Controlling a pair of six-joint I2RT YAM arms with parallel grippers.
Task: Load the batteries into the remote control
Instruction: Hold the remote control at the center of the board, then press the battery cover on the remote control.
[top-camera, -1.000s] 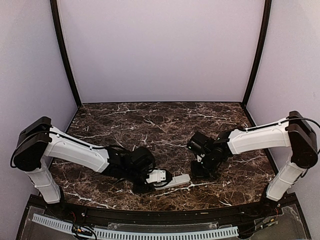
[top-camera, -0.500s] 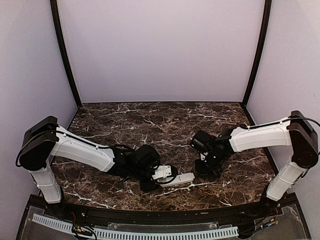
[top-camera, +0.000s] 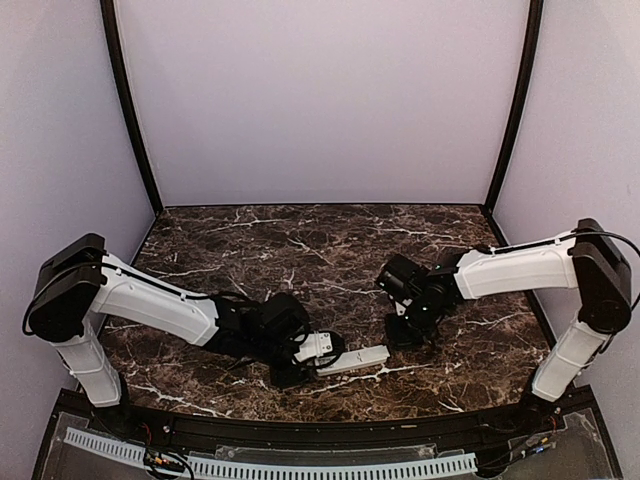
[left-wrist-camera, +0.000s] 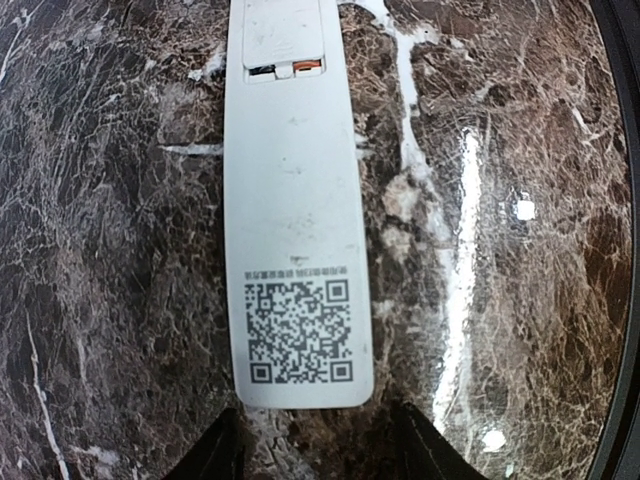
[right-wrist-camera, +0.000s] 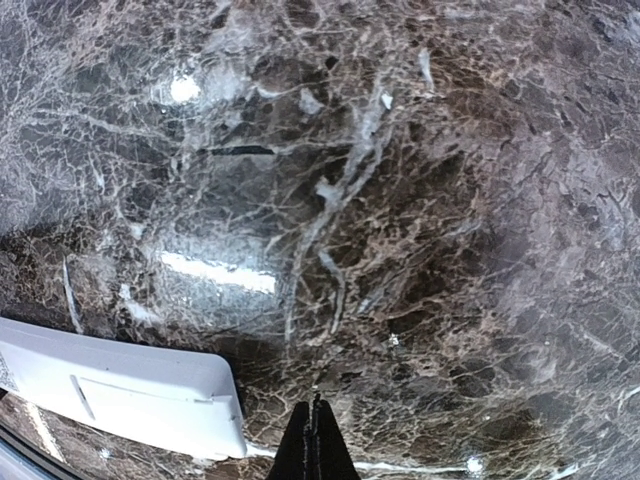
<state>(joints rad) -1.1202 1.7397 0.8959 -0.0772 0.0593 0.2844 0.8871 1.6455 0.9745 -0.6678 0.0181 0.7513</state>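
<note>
The white remote control (left-wrist-camera: 295, 220) lies back up on the dark marble table, its QR label nearest my left gripper. A pale cover sits over most of its battery recess (left-wrist-camera: 285, 30); a thin gap at the cover's edge shows a sliver of orange (left-wrist-camera: 308, 68). The batteries are otherwise hidden. My left gripper (left-wrist-camera: 318, 418) is open, its fingers just short of the remote's labelled end and not touching it. In the top view the remote (top-camera: 360, 357) lies between both grippers. My right gripper (right-wrist-camera: 316, 440) is shut and empty, just past the remote's covered end (right-wrist-camera: 130, 385).
The marble table (top-camera: 300, 250) is bounded by lilac walls at the back and sides. A black raised rim (top-camera: 320, 425) runs along the near edge, close in front of the remote. The right gripper (top-camera: 405, 335) hovers low to the remote's right.
My left gripper pushed the remote to the right, then drew back left off its end. My right gripper shifted slightly away toward the back.
</note>
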